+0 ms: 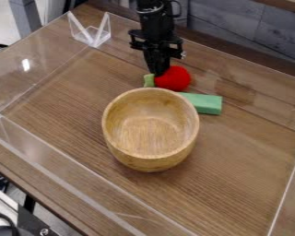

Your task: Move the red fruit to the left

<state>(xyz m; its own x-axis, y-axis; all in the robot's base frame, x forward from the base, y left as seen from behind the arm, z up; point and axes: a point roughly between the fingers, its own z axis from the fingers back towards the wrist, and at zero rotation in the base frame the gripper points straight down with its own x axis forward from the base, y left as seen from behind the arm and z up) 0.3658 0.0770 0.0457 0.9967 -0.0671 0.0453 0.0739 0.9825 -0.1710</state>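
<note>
The red fruit point(176, 78) is a small round bright red ball lying on the wooden table behind the bowl, with a green leafy bit point(149, 80) at its left side. My gripper point(159, 70) comes straight down from above, and its dark fingers stand close together, shut, against the fruit's upper left edge. The fingertips hide part of the fruit where they meet it. I cannot tell whether they pinch the leafy bit or only touch the fruit.
A wooden bowl point(113, 109) stands in front of the fruit, mid-table. A flat green block point(202, 102) lies just right of the bowl's rim, below the fruit. Clear plastic walls point(40, 69) ring the table, and a clear folded stand point(88, 29) sits at the back left.
</note>
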